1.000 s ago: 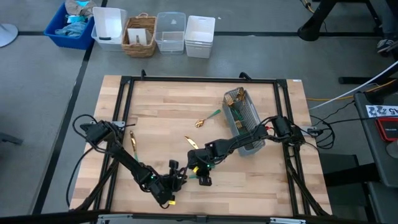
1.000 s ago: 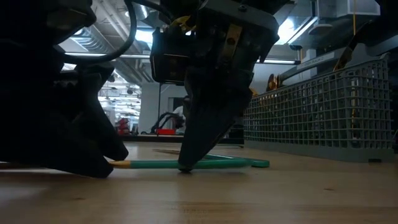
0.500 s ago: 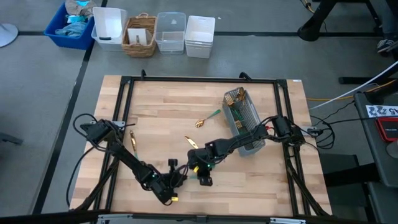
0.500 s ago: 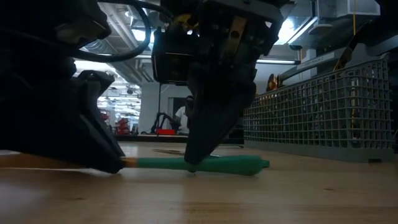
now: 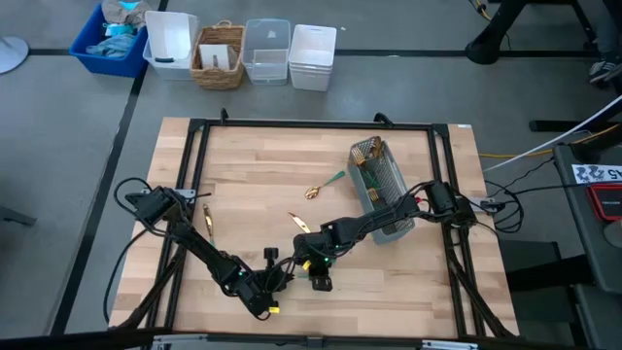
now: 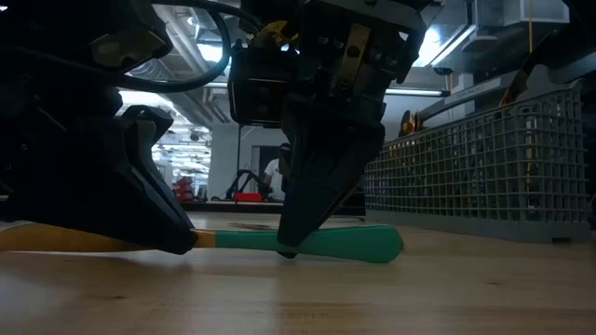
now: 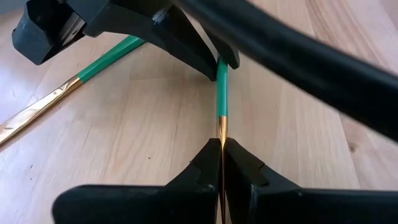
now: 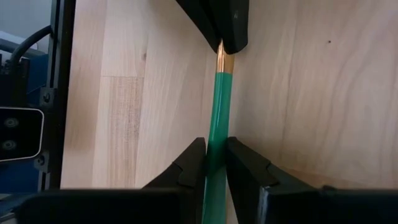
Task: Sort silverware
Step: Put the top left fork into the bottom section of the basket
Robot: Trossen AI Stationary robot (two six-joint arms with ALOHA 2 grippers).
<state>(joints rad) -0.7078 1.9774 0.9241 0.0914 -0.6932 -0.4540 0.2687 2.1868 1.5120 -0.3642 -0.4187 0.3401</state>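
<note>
One piece of silverware (image 5: 290, 277) with a teal handle and a gold neck lies level, low over the table near its front edge, between my two grippers. My left gripper (image 7: 221, 149) is shut on its gold neck. My right gripper (image 8: 215, 163) is shut on its teal handle. Its head shows past my left gripper. A second teal-handled piece (image 7: 93, 67) lies flat on the wood beside them. Two more loose pieces (image 5: 326, 185) (image 5: 207, 222) lie on the table. My left gripper pinches the gold neck (image 7: 221, 132), just past where the teal ends, between its two fingertips, which lie along the piece. My right gripper pinches the teal handle (image 8: 217, 124) between its two fingers (image 6: 296, 223), slanting down from above. Whether the piece touches the wood, I cannot tell.
A grey mesh caddy (image 5: 389, 190) with several gold-headed pieces at its far end stands on the table's right half. Another loose piece (image 5: 299, 222) lies just beyond the grippers. Bins and a basket (image 5: 220, 56) stand on the floor past the far edge.
My left gripper has shut on the piece's gold neck, while my right gripper has kept its hold on the handle. In the low view the teal handle now shows broader than a second ago.
</note>
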